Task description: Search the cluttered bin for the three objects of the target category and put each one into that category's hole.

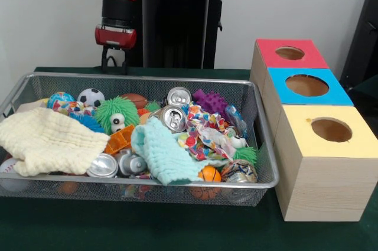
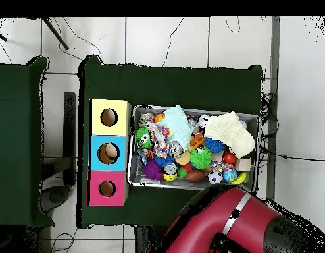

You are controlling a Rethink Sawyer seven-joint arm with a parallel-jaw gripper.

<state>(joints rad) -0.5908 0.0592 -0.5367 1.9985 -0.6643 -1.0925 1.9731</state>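
The silver wire-mesh bin (image 1: pixel 142 77) stands at the middle left of the green table, heaped with clutter. In it are drink cans (image 1: pixel 173 117) (image 1: pixel 179 95) (image 1: pixel 103 166), a cream cloth (image 1: pixel 47 139), a mint cloth (image 1: pixel 162 153), a green fuzzy ball (image 1: pixel 118 112), a soccer ball (image 1: pixel 90 97), a small basketball (image 1: pixel 209 174) and a purple spiky toy (image 1: pixel 209 100). My gripper (image 1: pixel 115 69) hangs just behind the bin's far rim, above its left part, open and empty. In the overhead view the red arm (image 2: pixel 237 224) hides the gripper; the bin (image 2: pixel 131 151) shows in the middle.
Three wooden boxes with round holes stand in a row beside the bin: red top (image 1: pixel 269 50), blue top (image 1: pixel 283 94), yellow top (image 1: pixel 301 139). In the overhead view they lie left of the bin: yellow (image 2: pixel 120 105), blue (image 2: pixel 120 141), red (image 2: pixel 120 178).
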